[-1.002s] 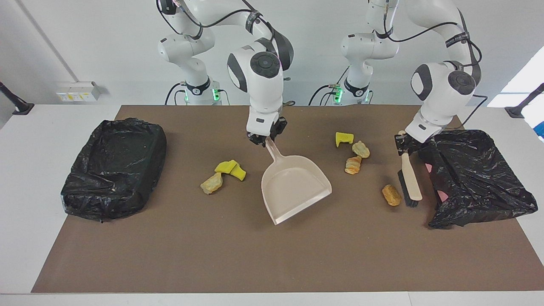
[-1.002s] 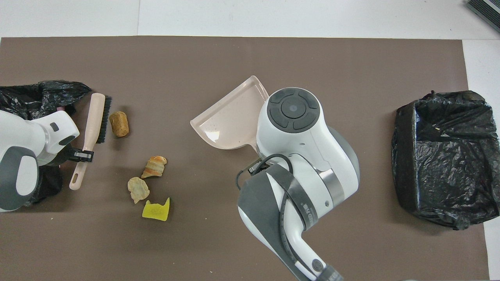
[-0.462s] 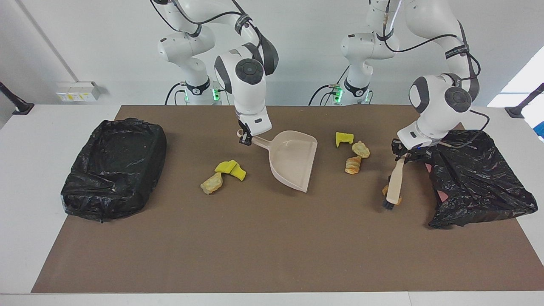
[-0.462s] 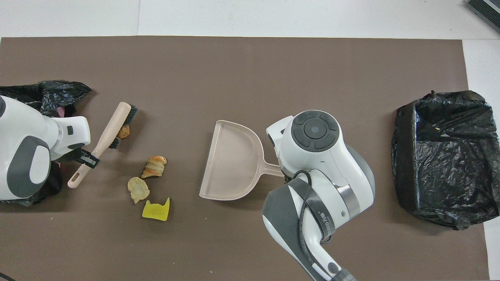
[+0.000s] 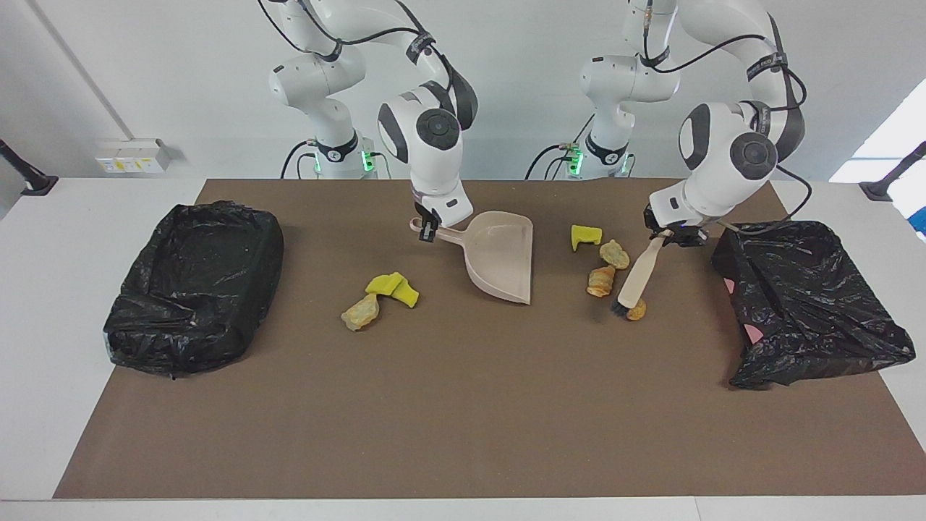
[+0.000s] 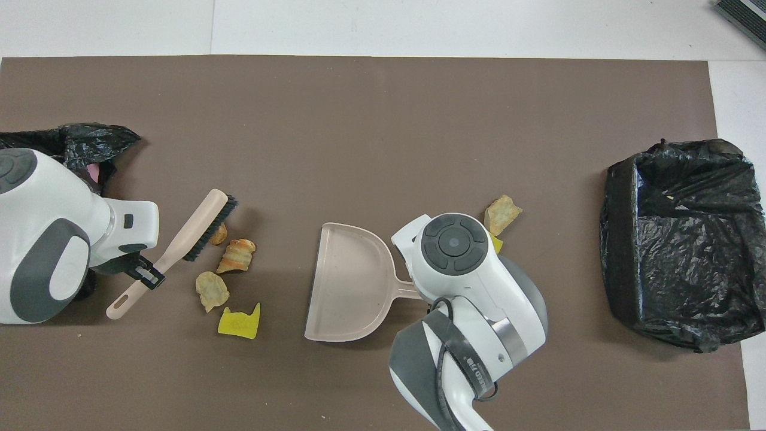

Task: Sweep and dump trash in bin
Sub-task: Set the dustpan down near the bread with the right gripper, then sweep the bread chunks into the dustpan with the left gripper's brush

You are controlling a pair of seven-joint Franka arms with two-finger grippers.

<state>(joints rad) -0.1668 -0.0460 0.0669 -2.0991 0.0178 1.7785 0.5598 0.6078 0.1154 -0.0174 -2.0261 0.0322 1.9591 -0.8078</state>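
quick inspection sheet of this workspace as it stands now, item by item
surface: brown mat on a white table.
job's things: four trash pieces by the brush bristles; three toward the right arm's end; dustpan between the groups, empty; two black-lined bins at the ends.
clutter: nothing seen.
grippers: left gripper shut on the brush handle; right gripper shut on the dustpan handle.
cables: black cables on both arms.
surroundings: white wall, wall socket box.
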